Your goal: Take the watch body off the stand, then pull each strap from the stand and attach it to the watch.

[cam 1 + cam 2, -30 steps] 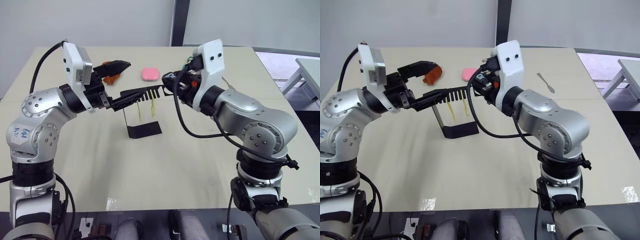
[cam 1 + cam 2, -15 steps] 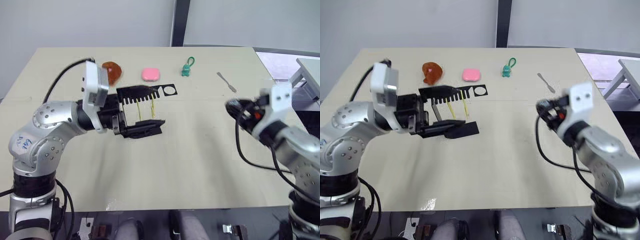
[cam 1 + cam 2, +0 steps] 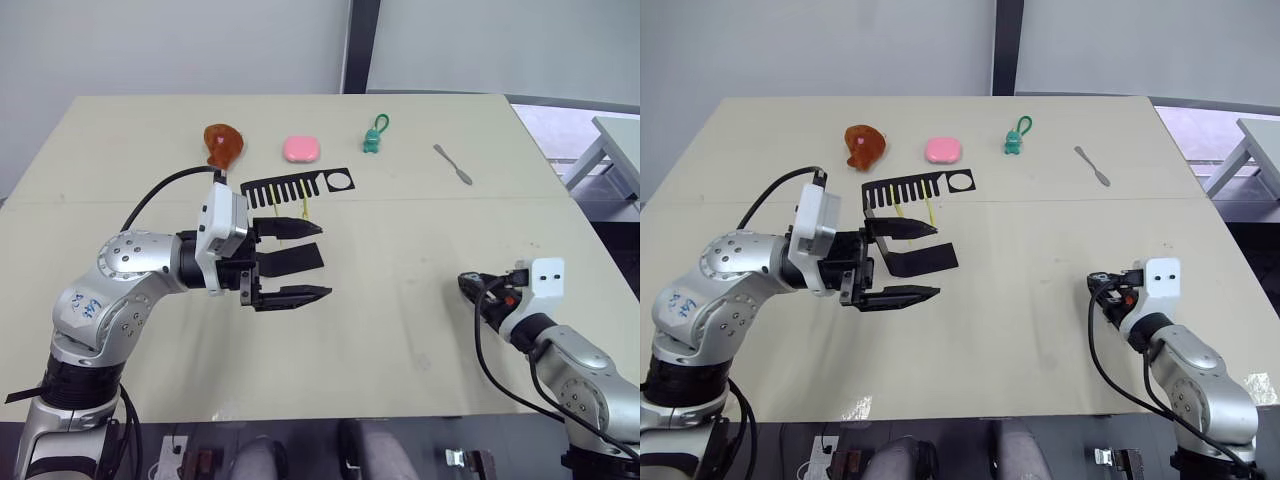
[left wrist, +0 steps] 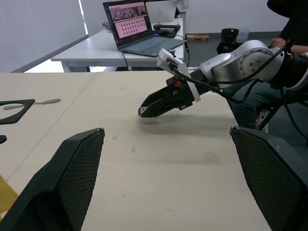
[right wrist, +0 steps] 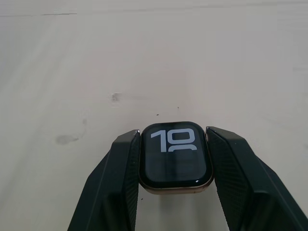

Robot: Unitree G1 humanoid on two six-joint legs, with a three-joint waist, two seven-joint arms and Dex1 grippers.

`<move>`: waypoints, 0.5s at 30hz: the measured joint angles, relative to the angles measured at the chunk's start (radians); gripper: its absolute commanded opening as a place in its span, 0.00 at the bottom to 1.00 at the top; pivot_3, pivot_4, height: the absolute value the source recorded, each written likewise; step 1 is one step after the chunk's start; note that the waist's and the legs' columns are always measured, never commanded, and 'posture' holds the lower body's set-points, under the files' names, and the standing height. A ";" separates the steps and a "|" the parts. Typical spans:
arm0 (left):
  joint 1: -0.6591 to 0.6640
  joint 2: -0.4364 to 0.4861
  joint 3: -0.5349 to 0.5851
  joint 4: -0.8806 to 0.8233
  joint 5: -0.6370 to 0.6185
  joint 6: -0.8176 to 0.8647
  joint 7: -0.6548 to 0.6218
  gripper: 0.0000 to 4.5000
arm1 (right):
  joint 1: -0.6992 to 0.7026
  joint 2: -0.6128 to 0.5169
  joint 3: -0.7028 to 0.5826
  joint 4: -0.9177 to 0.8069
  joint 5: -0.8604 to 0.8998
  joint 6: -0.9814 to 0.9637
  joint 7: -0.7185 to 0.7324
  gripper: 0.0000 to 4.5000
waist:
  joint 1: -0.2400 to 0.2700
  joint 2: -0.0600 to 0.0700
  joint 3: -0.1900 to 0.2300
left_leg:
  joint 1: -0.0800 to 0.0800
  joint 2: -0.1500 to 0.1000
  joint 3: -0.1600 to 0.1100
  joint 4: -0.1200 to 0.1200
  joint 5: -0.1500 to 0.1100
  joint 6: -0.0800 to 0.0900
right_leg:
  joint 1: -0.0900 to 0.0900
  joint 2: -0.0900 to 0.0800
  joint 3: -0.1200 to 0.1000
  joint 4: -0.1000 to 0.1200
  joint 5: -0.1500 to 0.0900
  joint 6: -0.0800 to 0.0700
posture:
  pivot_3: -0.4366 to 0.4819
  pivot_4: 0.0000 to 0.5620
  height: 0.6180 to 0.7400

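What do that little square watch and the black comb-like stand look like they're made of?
The small square black watch body looks like glossy glass in a pale metallic rim, going by its sheen. The thin black comb-slotted stand looks like matte plastic or painted sheet metal; I can't tell which.
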 measured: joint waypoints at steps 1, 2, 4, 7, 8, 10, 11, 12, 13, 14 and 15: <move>0.002 0.000 -0.001 0.001 0.005 -0.003 -0.005 1.00 | 0.000 0.000 0.008 0.013 -0.010 -0.014 0.005 0.36 | 0.000 0.000 0.000 | 0.000 0.000 0.000 0.000 0.000 0.000 | 0.000 0.000 0.000 0.000 0.000 0.000 | 0.48 0.27 1.00; 0.005 0.001 -0.001 0.002 0.012 -0.007 -0.011 1.00 | 0.000 -0.001 0.020 0.025 -0.023 -0.030 0.013 0.36 | 0.000 0.000 0.000 | 0.000 0.000 0.000 0.000 0.000 0.000 | 0.000 0.000 0.000 0.000 0.000 0.000 | 0.48 0.27 1.00; 0.012 0.003 -0.001 0.002 0.022 -0.016 -0.018 1.00 | 0.000 -0.001 0.041 0.046 -0.035 -0.049 0.021 0.36 | 0.000 0.000 0.000 | 0.000 0.000 0.000 0.000 0.000 0.000 | 0.000 0.000 0.000 0.000 0.000 0.000 | 0.48 0.27 1.00; 0.028 0.005 -0.001 0.001 0.025 -0.020 -0.021 1.00 | 0.000 0.000 0.049 0.058 -0.039 -0.051 0.024 0.36 | 0.001 0.000 0.000 | 0.000 0.000 0.000 0.000 0.000 0.000 | 0.000 0.000 0.000 0.000 0.000 0.000 | 0.48 0.27 1.00; 0.033 0.005 -0.001 0.001 0.025 -0.020 -0.021 1.00 | -0.001 0.000 0.050 0.060 -0.042 -0.054 0.025 0.36 | 0.001 0.000 0.000 | 0.000 0.000 0.000 0.000 0.000 0.000 | 0.000 0.000 0.000 0.000 0.000 0.000 | 0.48 0.27 1.00; 0.039 0.005 -0.001 0.000 0.026 -0.021 -0.020 1.00 | -0.003 0.000 0.054 0.071 -0.048 -0.064 0.028 0.36 | 0.001 0.000 0.000 | 0.000 0.000 0.000 0.000 0.000 0.000 | 0.000 0.000 0.000 0.000 0.000 0.000 | 0.48 0.27 1.00; 0.040 0.005 -0.001 0.000 0.027 -0.022 -0.019 1.00 | -0.003 0.000 0.056 0.076 -0.051 -0.066 0.031 0.36 | 0.001 0.000 0.000 | 0.000 0.000 0.000 0.000 0.000 0.000 | 0.000 0.000 0.000 0.000 0.000 0.000 | 0.48 0.27 1.00; 0.040 0.004 -0.001 0.000 0.029 -0.023 -0.017 1.00 | -0.004 0.000 0.059 0.082 -0.055 -0.069 0.036 0.36 | 0.001 0.000 0.000 | 0.000 0.000 0.000 0.000 0.000 0.000 | 0.000 0.000 0.000 0.000 0.000 0.000 | 0.48 0.27 1.00; 0.040 0.004 -0.001 0.000 0.030 -0.024 -0.015 1.00 | -0.005 -0.001 0.059 0.084 -0.055 -0.070 0.038 0.36 | 0.001 0.000 0.000 | 0.000 0.000 0.000 0.000 0.000 0.000 | 0.000 0.000 0.000 0.000 0.000 0.000 | 0.48 0.27 1.00; 0.040 0.004 -0.001 0.000 0.031 -0.024 -0.013 1.00 | -0.005 -0.002 0.059 0.086 -0.056 -0.072 0.041 0.36 | 0.001 0.000 0.000 | 0.000 0.000 0.000 0.000 0.000 0.000 | 0.000 0.000 0.000 0.000 0.000 0.000 | 0.48 0.27 1.00; 0.040 0.004 -0.001 0.000 0.032 -0.024 -0.011 1.00 | -0.005 -0.004 0.059 0.087 -0.057 -0.072 0.044 0.36 | 0.001 0.000 0.000 | 0.000 0.000 0.000 0.000 0.000 0.000 | 0.000 0.000 0.000 0.000 0.000 0.000 | 0.48 0.27 1.00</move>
